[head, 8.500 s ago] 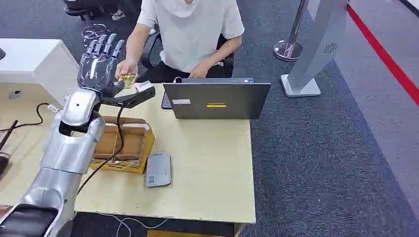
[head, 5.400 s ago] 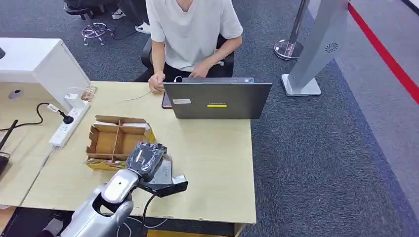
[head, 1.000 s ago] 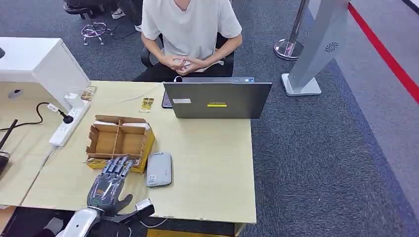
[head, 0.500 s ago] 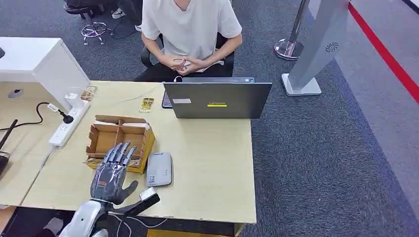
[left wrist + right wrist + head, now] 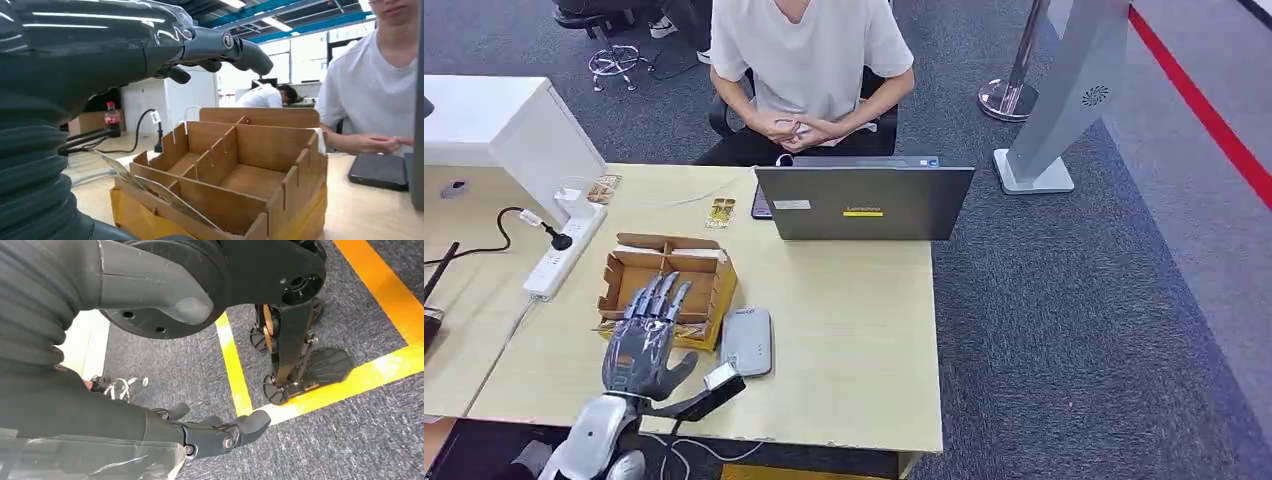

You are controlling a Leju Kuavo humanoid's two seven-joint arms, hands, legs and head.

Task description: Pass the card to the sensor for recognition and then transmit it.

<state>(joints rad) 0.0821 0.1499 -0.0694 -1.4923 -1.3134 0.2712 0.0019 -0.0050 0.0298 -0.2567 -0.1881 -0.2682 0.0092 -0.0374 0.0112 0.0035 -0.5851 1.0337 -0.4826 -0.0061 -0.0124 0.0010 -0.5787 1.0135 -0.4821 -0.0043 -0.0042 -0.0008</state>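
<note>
Just beyond the left hand (image 5: 646, 345), which hovers empty with fingers spread, the divided cardboard box (image 5: 669, 285) holds cards (image 5: 165, 196) slanted along its near edge.

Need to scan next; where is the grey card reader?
Head view: the card reader lies flat on the table, right beside the cardboard box, just right of the left hand.

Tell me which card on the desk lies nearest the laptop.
The yellow card just left of the laptop, lying apart on the bare desk. The other lies at the far left, by the white cabinet.
</note>
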